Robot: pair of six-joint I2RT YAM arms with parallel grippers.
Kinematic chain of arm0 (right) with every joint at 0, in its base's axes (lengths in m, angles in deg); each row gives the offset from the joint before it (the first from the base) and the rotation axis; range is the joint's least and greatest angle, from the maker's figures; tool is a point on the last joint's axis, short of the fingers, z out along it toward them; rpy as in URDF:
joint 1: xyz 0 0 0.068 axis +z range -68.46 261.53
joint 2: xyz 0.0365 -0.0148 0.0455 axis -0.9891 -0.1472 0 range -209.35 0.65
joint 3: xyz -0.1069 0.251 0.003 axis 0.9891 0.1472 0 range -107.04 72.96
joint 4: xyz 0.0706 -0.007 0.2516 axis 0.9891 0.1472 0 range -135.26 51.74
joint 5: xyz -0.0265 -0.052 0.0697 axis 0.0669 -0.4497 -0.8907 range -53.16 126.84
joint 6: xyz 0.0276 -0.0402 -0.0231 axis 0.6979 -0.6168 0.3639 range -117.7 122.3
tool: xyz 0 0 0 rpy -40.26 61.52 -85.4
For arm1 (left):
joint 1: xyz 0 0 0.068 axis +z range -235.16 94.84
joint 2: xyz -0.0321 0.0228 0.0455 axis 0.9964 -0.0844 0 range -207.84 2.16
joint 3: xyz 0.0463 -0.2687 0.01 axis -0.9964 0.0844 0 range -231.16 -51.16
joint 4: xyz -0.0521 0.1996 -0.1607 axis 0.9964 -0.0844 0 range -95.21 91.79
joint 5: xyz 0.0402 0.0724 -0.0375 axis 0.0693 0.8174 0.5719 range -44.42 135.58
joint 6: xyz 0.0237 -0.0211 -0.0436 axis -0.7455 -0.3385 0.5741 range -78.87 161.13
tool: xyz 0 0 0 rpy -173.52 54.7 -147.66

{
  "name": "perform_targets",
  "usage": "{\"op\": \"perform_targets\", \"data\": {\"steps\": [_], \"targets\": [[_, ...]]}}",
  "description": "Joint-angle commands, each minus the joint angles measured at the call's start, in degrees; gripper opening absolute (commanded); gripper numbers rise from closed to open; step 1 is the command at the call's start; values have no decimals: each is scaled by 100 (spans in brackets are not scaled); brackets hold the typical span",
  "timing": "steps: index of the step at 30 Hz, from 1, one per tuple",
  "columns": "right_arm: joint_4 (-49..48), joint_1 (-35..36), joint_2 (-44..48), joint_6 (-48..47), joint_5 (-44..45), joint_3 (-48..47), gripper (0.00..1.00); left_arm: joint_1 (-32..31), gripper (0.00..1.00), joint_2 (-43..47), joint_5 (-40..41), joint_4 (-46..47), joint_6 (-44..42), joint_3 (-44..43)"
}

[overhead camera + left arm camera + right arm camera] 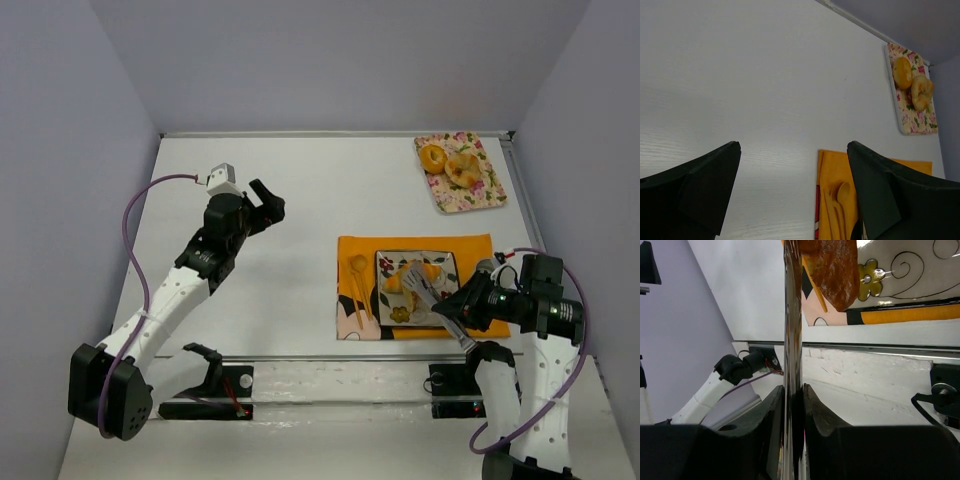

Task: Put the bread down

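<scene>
My right claw (792, 390) squeezed tight on tongs (790, 315). Bread (425, 272) on plate (447, 258), near far edge, straight ahead at tongs' tip. Tongs point far-left. Left claw (271, 205) wide apart, far off; right arm nearer.

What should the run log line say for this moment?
right tool: shut on metal utensil | utensil head at bread on plate | left tool: open, empty, over table
</scene>
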Motion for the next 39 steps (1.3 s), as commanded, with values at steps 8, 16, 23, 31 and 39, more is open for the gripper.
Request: {"op": "perform_targets", "data": {"steps": [8,16,23,31,39], "targets": [[721,50,-151,-97,286,-197,44,22,99,17,-21,314,-84,42],[713,50,-177,-150,234,-434,46,22,99,-35,-30,322,-92,15],[608,50,-362,-150,602,-1392,47,22,99,26,-65,322,-84,42],[-727,50,-353,262,421,-1393,44,22,99,79,-118,323,-110,42],[-2807,50,-1361,394,384,-1569,42,22,99,298,242,156,-145,15]]}}
